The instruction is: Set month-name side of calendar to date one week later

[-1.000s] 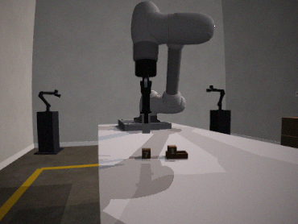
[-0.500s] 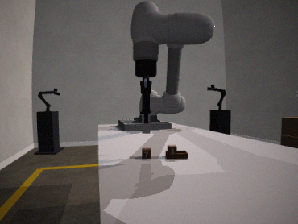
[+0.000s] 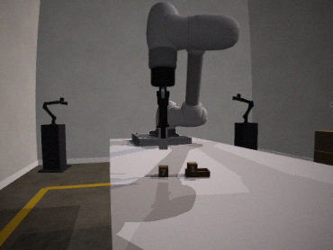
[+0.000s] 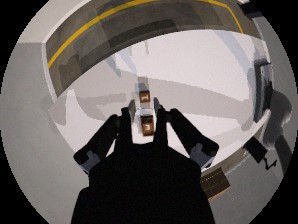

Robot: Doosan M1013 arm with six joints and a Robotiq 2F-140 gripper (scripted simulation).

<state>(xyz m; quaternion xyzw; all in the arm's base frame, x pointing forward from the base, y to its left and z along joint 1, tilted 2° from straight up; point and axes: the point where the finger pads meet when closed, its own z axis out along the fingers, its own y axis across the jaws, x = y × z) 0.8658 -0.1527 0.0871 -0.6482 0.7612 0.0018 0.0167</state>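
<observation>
A brown cube marked 7 point(image 3: 163, 171) lies on the white table, just left of the brown tray point(image 3: 198, 172). A second cube marked 1 point(image 3: 192, 168) sits in the left end of the tray. My gripper point(image 3: 162, 145) hangs from the arm well above the table, over and behind the 7 cube. Its fingers are drawn close together with nothing between them. In the wrist view the gripper point(image 4: 144, 121) looks straight down, and the two cubes point(image 4: 143, 106) show small and in line in the gap between the fingertips, far below.
The robot base plate point(image 3: 161, 138) stands at the back of the table. The table's left edge runs beside a dark floor with a yellow line point(image 3: 27, 207). Two black pedestals with small arms point(image 3: 54, 146) point(image 3: 246, 134) stand off the table. A brown crate point(image 3: 324, 147) is at the far right.
</observation>
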